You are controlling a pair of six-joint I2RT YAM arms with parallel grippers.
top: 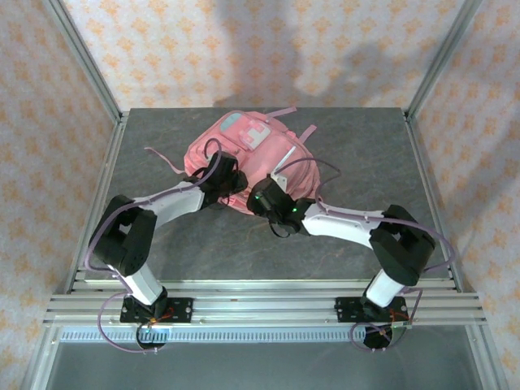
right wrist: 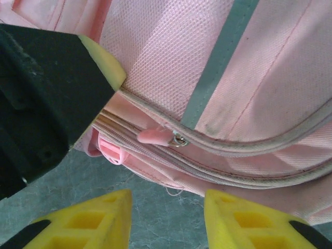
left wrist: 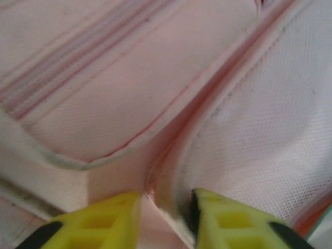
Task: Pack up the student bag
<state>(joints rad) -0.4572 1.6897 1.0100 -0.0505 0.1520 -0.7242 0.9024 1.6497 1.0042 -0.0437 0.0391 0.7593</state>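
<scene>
The student bag (top: 244, 150), a pink backpack with a light blue and white patch, lies at the middle back of the table. My left gripper (top: 221, 175) is pressed onto its near left side. In the left wrist view its yellow fingers (left wrist: 166, 199) are closing on a raised fold of pink fabric (left wrist: 171, 171). My right gripper (top: 262, 199) sits at the bag's near edge. It stands open (right wrist: 167, 199) above bare table (right wrist: 155, 212), short of a pink zipper pull (right wrist: 155, 136) on the closed zip. The left arm's black housing (right wrist: 41, 104) is close on its left.
A loose pink strap (top: 162, 158) trails on the grey table left of the bag, and others lie at its right (top: 325, 166). A pink buckle (right wrist: 109, 150) hangs under the zip. Metal frame posts (top: 89, 65) stand at the back corners. Rails (top: 260, 309) run along the near edge.
</scene>
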